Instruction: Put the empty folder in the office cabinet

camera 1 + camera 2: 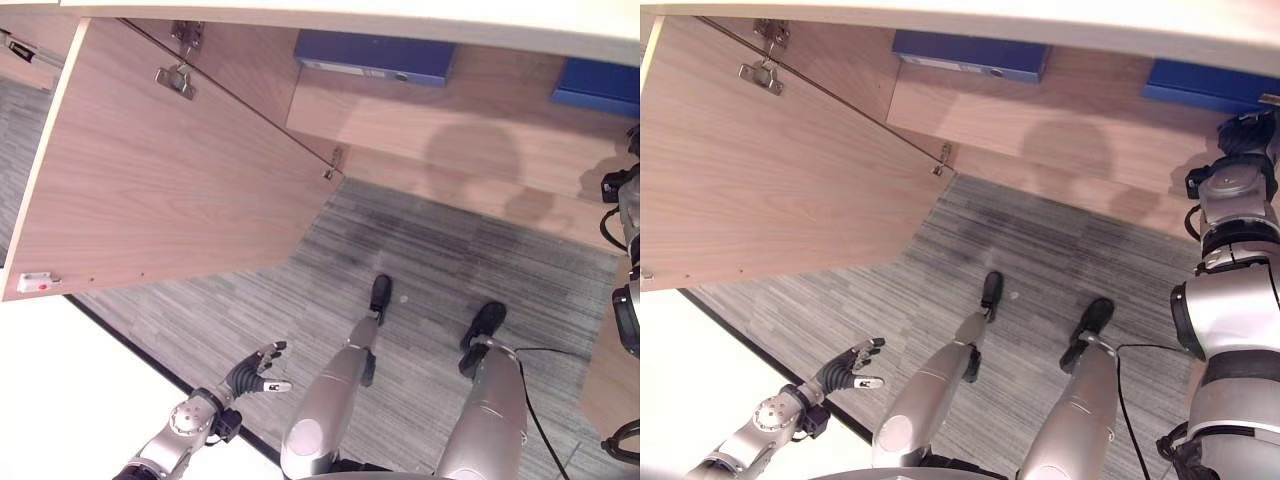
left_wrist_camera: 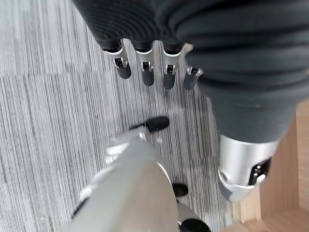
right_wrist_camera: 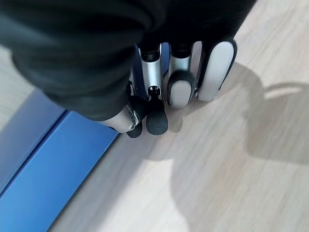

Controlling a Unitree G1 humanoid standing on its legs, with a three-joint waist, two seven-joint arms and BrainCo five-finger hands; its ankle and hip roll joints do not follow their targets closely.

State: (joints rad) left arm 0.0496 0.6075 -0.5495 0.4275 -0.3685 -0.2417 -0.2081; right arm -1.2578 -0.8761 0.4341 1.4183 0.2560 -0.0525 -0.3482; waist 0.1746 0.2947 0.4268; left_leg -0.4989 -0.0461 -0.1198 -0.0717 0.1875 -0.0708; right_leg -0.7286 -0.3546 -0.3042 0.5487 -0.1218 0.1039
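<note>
Blue folder (image 3: 63, 164) flat on the cabinet shelf (image 3: 231, 145), near its right end, long edge running just beside the right robot hand (image 3: 157, 111). Fingers curled together, tips at the wood, holding nothing. Left robot hand (image 1: 258, 368) low, fingers relaxed, well apart from the folder.

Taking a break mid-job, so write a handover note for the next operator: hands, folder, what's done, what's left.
Left hand: open, holding nothing, hanging low over the carpet.
Right hand: inside the cabinet, over the shelf, beside the right blue folder; closed, holding nothing.
That folder lies flat on the shelf; a second blue folder lies further left. The cabinet door is open.
Done: the folder appears placed.
Left: probably pull the right hand back out, then close the door if wanted.
</note>
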